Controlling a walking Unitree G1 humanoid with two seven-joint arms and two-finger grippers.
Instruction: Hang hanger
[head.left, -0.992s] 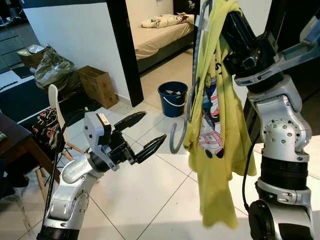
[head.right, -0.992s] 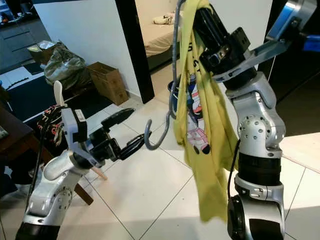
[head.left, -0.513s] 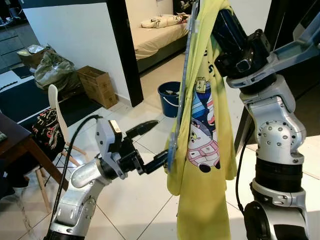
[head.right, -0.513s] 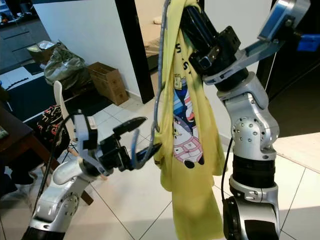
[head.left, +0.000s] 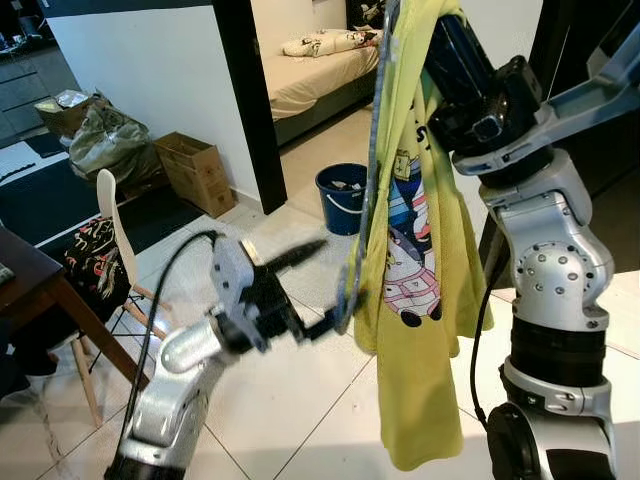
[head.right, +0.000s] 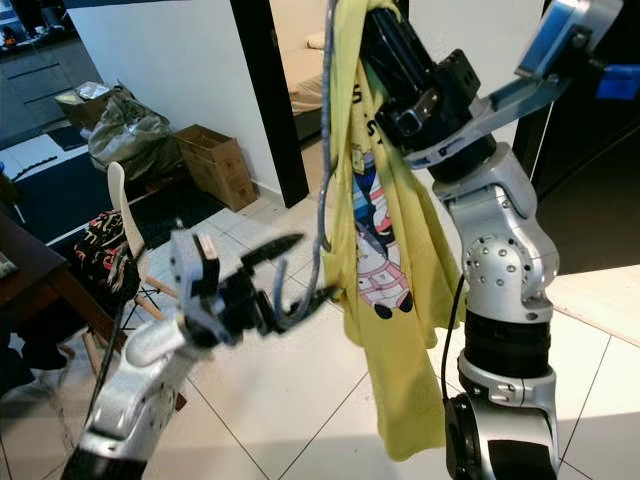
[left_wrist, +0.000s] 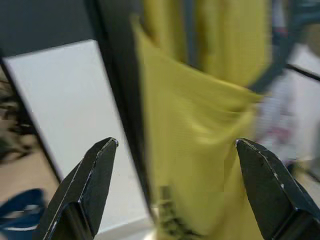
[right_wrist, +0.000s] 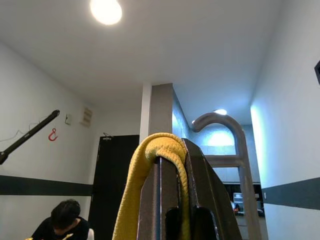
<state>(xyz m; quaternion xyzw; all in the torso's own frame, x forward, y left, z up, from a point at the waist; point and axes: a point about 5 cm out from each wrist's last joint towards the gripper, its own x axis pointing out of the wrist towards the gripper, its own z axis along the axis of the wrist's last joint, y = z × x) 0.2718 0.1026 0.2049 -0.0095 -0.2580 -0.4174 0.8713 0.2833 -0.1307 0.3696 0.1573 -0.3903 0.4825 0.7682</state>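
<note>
A white chair (head.left: 112, 222) stood at the far left beside a dark surface (head.left: 40, 290), with a brown box (head.left: 193, 170) and a stuffed bag (head.left: 105, 140) by the white wall behind. The left gripper (head.right: 298, 270) reached out over the tiled floor (head.left: 300, 400) with its two black fingers spread wide. The lower end of the grey hanger (head.right: 322, 150) sat against the lower of those fingers, but they had not closed on it. A blue bucket (head.left: 345, 197) stood farther back near the doorway, and a bed (head.left: 310, 70) lay in the room beyond. The hanger hung up high with a yellow shirt (head.left: 425, 250) draped on it. The right gripper (right_wrist: 175, 165) was raised high, clenched on the yellow shirt at the top. A person (right_wrist: 62, 222) showed low in the right wrist view.
</note>
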